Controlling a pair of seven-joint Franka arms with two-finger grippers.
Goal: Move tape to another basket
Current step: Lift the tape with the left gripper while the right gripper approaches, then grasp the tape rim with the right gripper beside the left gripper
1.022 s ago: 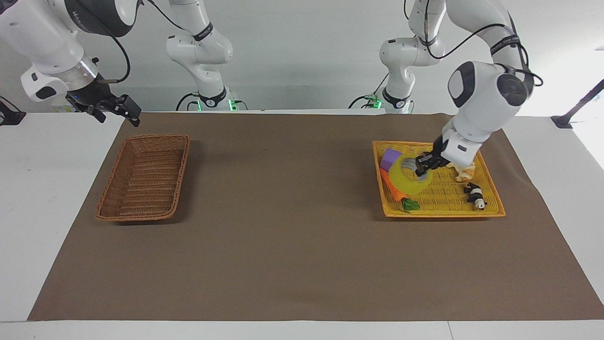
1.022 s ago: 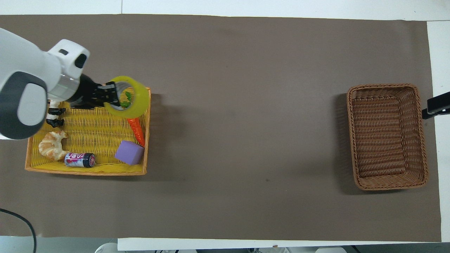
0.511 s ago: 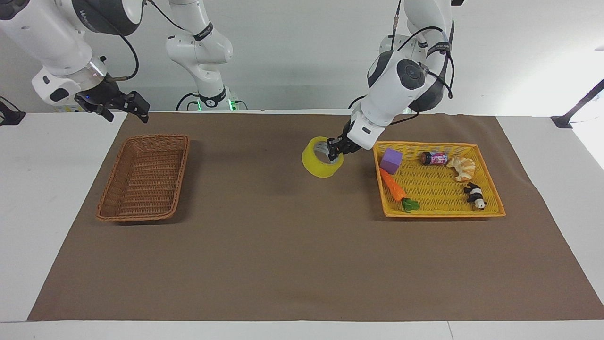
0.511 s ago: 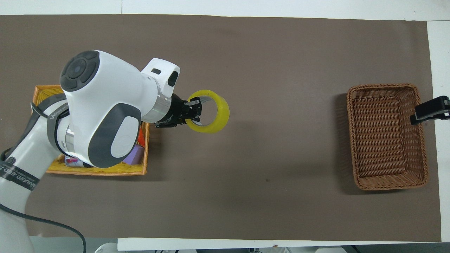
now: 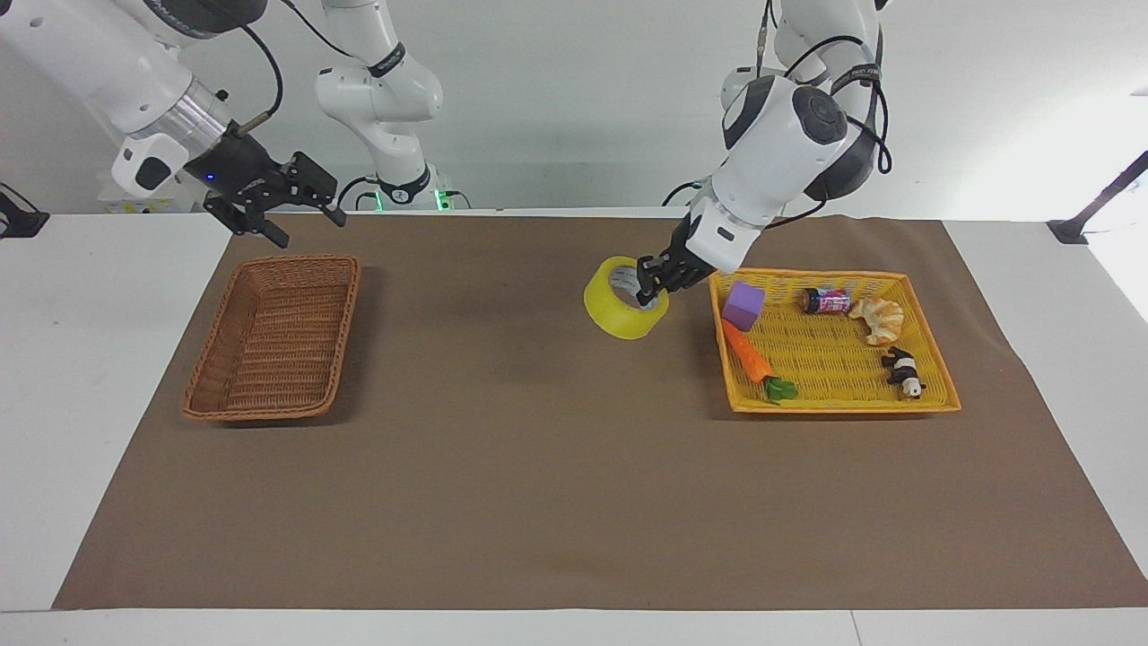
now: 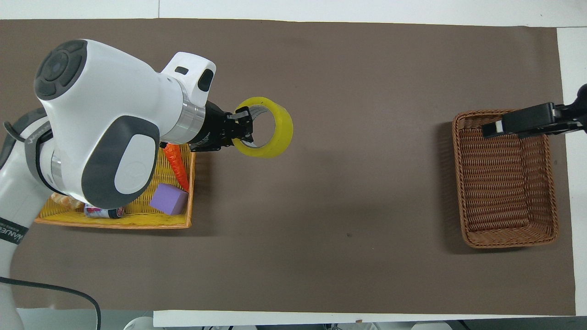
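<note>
left gripper [image 5: 652, 285]: clenched on the rim of the tape, one finger inside the ring and one outside, held up in the air over the brown mat just beside the yellow tray.
tape [image 5: 625, 298]: a yellow roll with a pale inner core, hanging tilted from the left gripper, clear of the mat; it is over the open stretch between the two baskets, close to the yellow tray's end and well apart from the wicker basket.
left arm [image 6: 105, 119]: comes in from its own base and leans over the yellow tray, hiding much of it in the overhead view.
yellow tray [image 5: 906, 287]: bright woven tray at the left arm's end of the table; in it lie a purple block [image 5: 743, 305], a toy carrot [image 5: 750, 353], a small can [image 5: 826, 301] on its side, a croissant [image 5: 879, 318] and a panda figure [image 5: 903, 371].
right gripper [image 5: 285, 190]: in the air over the rim of the wicker basket nearest the robots' end; it is fully open.
wicker basket [image 5: 206, 381]: dark brown, rectangular, sloping sides, at the right arm's end of the table, nothing in it.
brown mat [image 5: 538, 467]: covers most of the table and both baskets sit on it.
</note>
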